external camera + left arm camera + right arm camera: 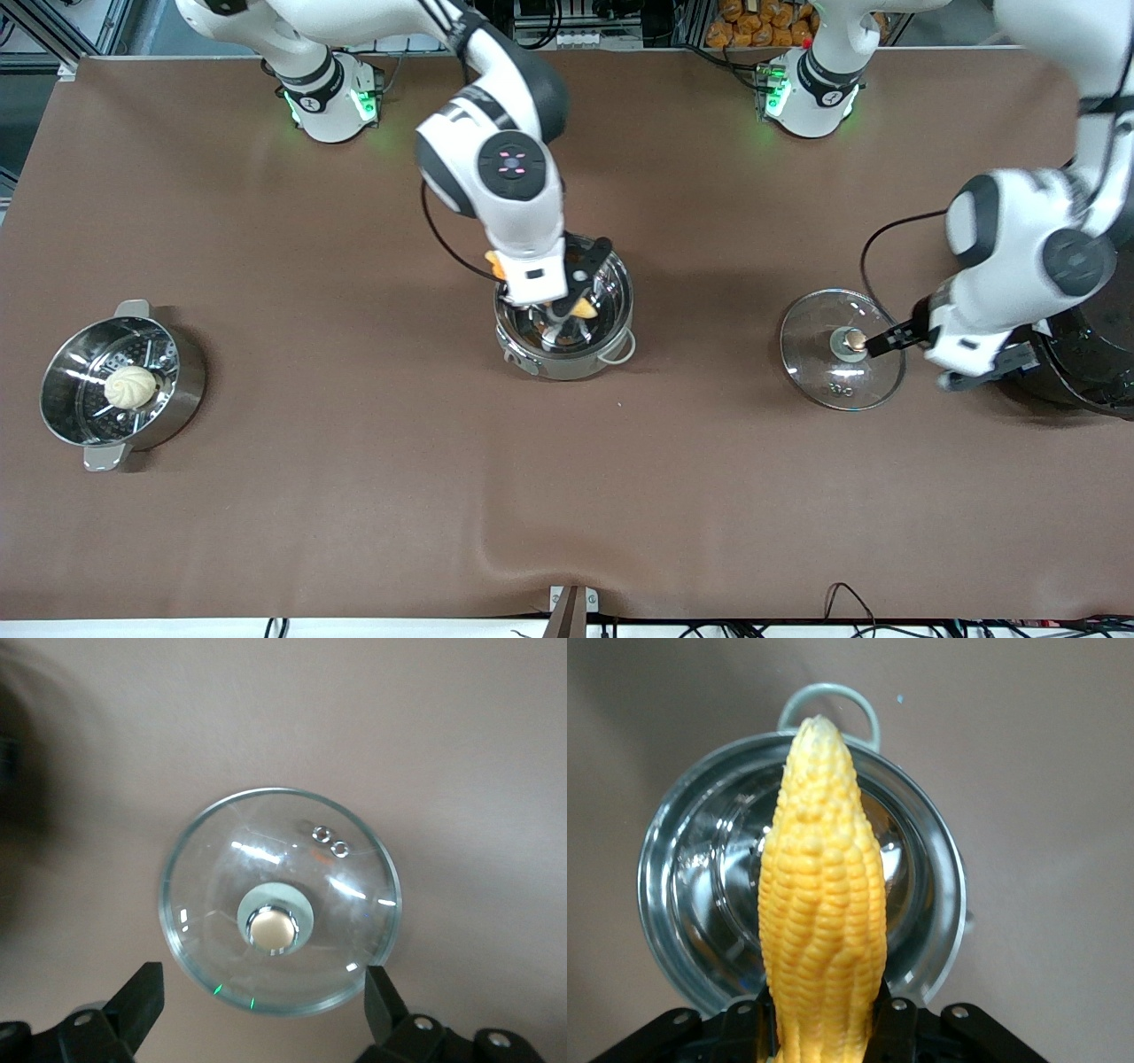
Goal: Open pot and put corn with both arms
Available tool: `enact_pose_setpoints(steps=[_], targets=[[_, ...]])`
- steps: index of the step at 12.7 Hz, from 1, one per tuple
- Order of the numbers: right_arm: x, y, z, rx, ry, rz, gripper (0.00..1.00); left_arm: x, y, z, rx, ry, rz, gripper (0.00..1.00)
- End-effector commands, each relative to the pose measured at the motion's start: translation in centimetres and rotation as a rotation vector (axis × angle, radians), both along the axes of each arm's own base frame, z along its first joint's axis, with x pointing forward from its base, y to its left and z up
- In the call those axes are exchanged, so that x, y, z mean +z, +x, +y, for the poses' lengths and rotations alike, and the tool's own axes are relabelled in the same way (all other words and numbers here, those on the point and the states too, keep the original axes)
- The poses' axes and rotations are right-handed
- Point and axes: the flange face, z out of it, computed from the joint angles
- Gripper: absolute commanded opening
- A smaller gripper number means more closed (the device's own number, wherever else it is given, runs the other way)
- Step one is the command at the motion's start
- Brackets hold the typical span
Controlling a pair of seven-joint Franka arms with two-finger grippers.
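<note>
Currently: pot (564,332) at table ctr, uncovered; right gripper (563,312) over it, clamped on corn (822,904), held lengthwise to drop in. Lid (842,350) on table at pot's 3 o'clock, parked clear; left gripper (873,344) spread wide well above knob (854,339), released

Pot (564,341): mid-table, uncovered.
Corn (822,904): clamped in the right gripper (560,312), held lengthwise over the pot's opening, above the rim.
Lid (842,349): flat on the table, knob (854,338) up, beside the pot toward the left arm's end, well apart from it.
Left gripper (266,997): well above the lid, fingers (137,997) spread wide, not touching it.
Cooker (1094,354): at the left arm's end, just beside the lid.
Steamer pot (120,385): toward the right arm's end, well apart from the pot, slightly nearer the front camera.
Bun (130,387): in the steamer pot, on its insert.
</note>
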Motion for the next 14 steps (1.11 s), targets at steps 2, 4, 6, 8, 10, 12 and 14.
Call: enact_pose_setpoints(steps=[2, 4, 6, 8, 10, 12, 14], targets=[[-2.2, 0.7, 2.0, 0.042, -0.027, -0.020, 0.00, 12.8, -0.7, 0.1, -0.021, -0.004, -0.020, 1.00], [-3.3, 0.4, 2.3, 0.039, -0.038, -0.008, 0.00, 17.9, -1.0, -0.7, -0.038, 0.009, -0.010, 1.00], [-4.0, 0.3, 2.3, 0.040, -0.047, 0.000, 0.00, 20.6, -1.7, -1.3, -0.057, 0.016, 0.019, 1.00], [-4.9, -0.1, 2.5, 0.054, -0.071, 0.002, 0.00, 21.7, -1.7, -1.4, -0.067, 0.018, 0.013, 1.00], [-5.6, -0.4, 2.8, 0.063, -0.084, 0.006, 0.00, 21.7, -1.9, -1.3, -0.070, 0.015, 0.033, 1.00], [-6.4, -0.5, 2.8, 0.063, -0.092, 0.017, 0.00, 22.5, -2.4, -1.7, -0.080, 0.017, 0.020, 1.00], [-6.9, -0.9, 2.8, 0.075, -0.115, 0.022, 0.00, 22.9, -2.9, -4.8, -0.137, 0.010, 0.012, 1.00]])
